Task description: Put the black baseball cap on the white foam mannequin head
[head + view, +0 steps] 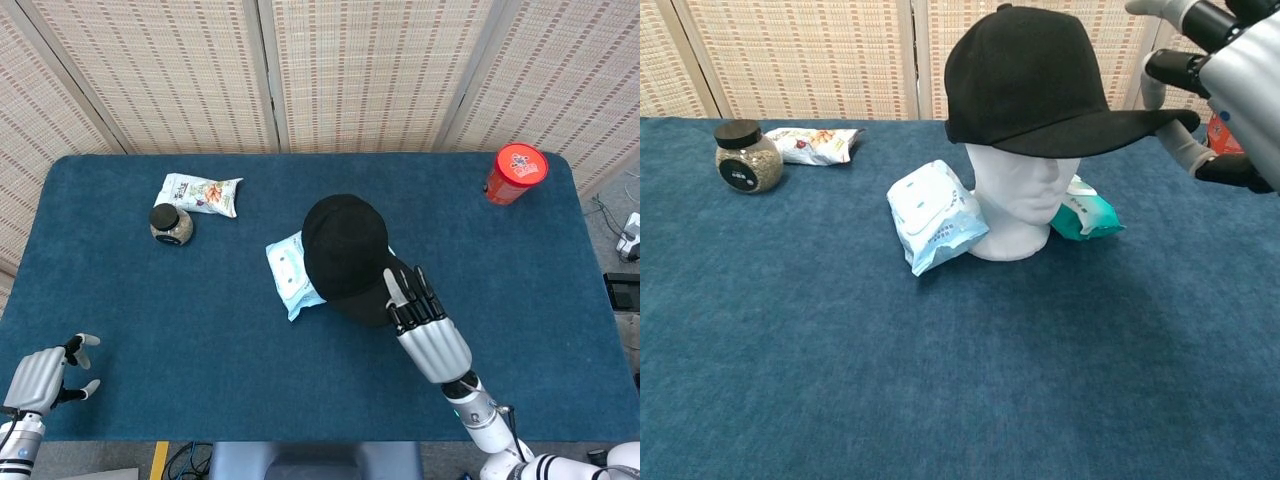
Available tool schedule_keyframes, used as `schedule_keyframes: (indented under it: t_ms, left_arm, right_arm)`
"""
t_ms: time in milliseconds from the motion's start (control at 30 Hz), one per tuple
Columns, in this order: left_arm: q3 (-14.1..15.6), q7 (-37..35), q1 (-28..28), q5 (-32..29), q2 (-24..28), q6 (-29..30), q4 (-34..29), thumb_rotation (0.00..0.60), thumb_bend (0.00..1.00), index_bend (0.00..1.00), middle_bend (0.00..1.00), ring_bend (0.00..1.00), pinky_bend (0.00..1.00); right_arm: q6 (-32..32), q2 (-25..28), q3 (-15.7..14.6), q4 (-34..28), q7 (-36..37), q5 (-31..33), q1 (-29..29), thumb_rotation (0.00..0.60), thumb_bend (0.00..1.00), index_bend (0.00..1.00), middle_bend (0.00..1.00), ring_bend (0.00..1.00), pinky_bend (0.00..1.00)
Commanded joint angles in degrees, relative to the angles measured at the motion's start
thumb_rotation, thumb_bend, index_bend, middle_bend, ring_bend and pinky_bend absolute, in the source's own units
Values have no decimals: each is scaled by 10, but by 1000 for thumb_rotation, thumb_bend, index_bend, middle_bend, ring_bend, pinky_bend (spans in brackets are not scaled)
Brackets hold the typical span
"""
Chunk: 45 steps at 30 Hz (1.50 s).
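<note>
Head view: black baseball cap [345,245] sits over the mannequin head at table centre, brim running toward 5 o'clock, straight into the right hand [425,325]. Fingers look to be on the brim tip. Left hand [40,378] idle at the 8 o'clock corner, well apart, fingers spread, holding nothing.

Chest view: cap crown seated on the white foam mannequin head [1023,205], brim low over the brow, slightly tilted. Right hand at 3 o'clock pinches the brim end. Cap matte black, structured, stiff flat brim.
</note>
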Motion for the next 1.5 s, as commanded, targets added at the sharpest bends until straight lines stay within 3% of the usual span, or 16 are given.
schedule_keyframes:
  t_ms: [33,833,1300,1500]
  left_arm:
    - [0,-1,0,0,0,0,0,600,173,321,540,445,556]
    - [1,1,0,0,1,-1,-1,600,173,321,540,445,556]
    - [1,-1,0,0,2,0,-2,600,173,321,540,446,556]
    - [1,0,1,0,3,1,-4,600,173,321,540,446,556]
  right_arm:
    - [-5,-4,-2,-6,-1,-6,-4,600,482,768,180,16,0]
    - [-39,-17,6,-38,-9,-1,-39,600,477,764,180,14,0]
    - [-43,-35,2,-50,12,-13,-50,600,473,698,180,8,0]
    - [-47,-29,4,-60,7,-9,-59,600,456,606,175,2,0]
